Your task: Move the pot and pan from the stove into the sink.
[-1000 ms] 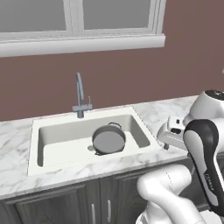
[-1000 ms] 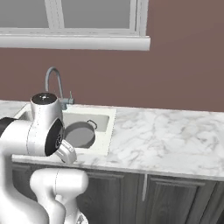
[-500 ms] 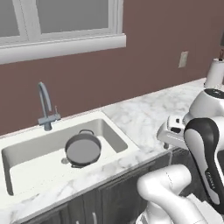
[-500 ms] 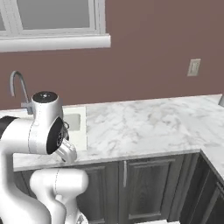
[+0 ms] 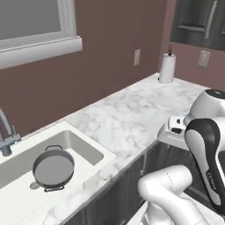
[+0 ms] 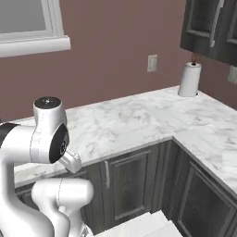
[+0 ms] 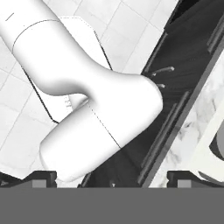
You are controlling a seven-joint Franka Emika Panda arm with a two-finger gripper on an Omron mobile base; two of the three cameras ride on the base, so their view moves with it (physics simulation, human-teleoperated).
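The grey two-handled pot (image 5: 53,168) lies flat in the pale sink (image 5: 88,147) at the lower left of the left base view. In the hand view my gripper (image 7: 112,178) points down at the floor and the cabinet fronts. It is open, its two dark fingertips (image 7: 42,176) stand wide apart, and nothing is between them. A sliver of the sink (image 7: 202,151) shows at that view's right edge. The pan and the stove are out of view.
A chrome faucet (image 5: 5,134) stands at the left edge. A white marble counter (image 5: 132,114) runs right into a corner, where a paper towel roll (image 5: 167,67) (image 6: 190,79) stands. Dark cabinet doors (image 6: 134,185) sit below the counter and dark wall cabinets (image 6: 210,28) hang above.
The whole picture has shifted: the base has turned to the right, so the sink and pot slid to the left edge and the counter corner came into view. The gripper stays open.
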